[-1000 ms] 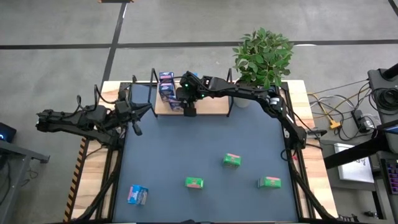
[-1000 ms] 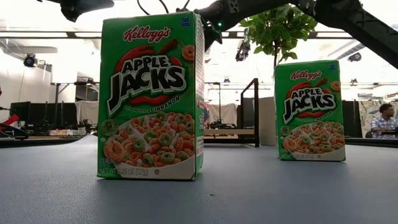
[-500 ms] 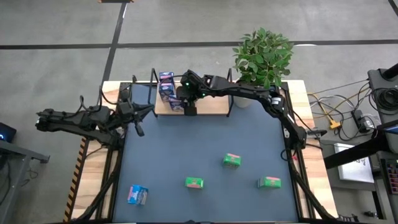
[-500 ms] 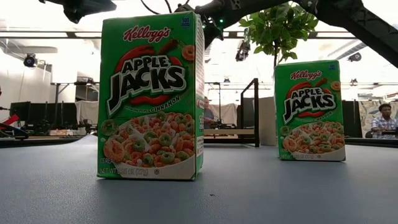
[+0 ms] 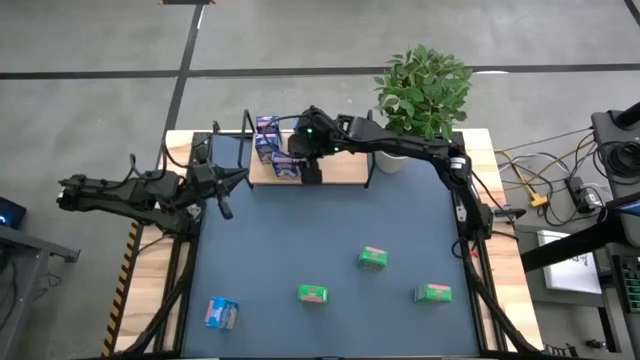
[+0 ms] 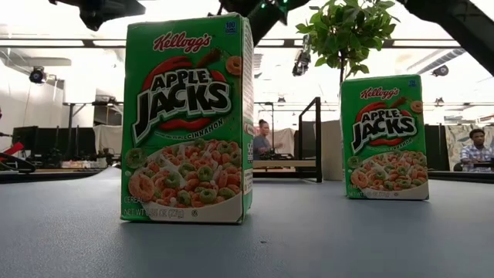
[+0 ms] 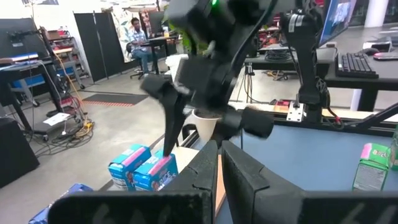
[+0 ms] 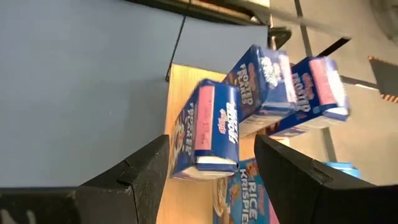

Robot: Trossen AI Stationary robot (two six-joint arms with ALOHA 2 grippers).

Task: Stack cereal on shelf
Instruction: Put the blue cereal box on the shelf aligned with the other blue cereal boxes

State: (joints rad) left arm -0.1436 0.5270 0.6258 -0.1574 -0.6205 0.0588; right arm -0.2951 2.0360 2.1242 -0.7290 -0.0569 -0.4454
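- The right gripper (image 5: pixel 308 172) hangs above the shelf (image 5: pixel 340 172) at the far edge of the bench (image 5: pixel 330 225), its fingers (image 8: pixel 140 171) spread apart with nothing clamped between them.
- In the right wrist view a dark blue Frosted Flakes box (image 8: pixel 208 130) lies on the shelf's light wooden board, just beyond the gap between the two fingers and clear of both.
- Two more boxes, both dark blue Frosted Flakes boxes, sit farther from the fingers, side by side and pressed together.
- A Rice Krispies box (image 8: pixel 239 193) sits on the board near the fingertips, beside the nearest dark blue box.
- From above, this cluster of blue boxes (image 5: pixel 272 150) fills the shelf's left end, just beside the right gripper.
- The left gripper (image 5: pixel 222 203) waits over the bench's left edge, close to the shelf's left end; its fingers (image 7: pixel 239 177) are pressed together and hold nothing.
- Three green Apple Jacks boxes stand on the bench well away from both grippers: one near the middle (image 5: pixel 373 258), one toward the front (image 5: pixel 312 293), one front right (image 5: pixel 433 293).
- A light blue box (image 5: pixel 221 313) lies at the front left corner, far from either gripper.
- A potted plant (image 5: pixel 422 90) stands at the shelf's right end.
- Seated people (image 6: pixel 476 147) show in the room behind the bench.
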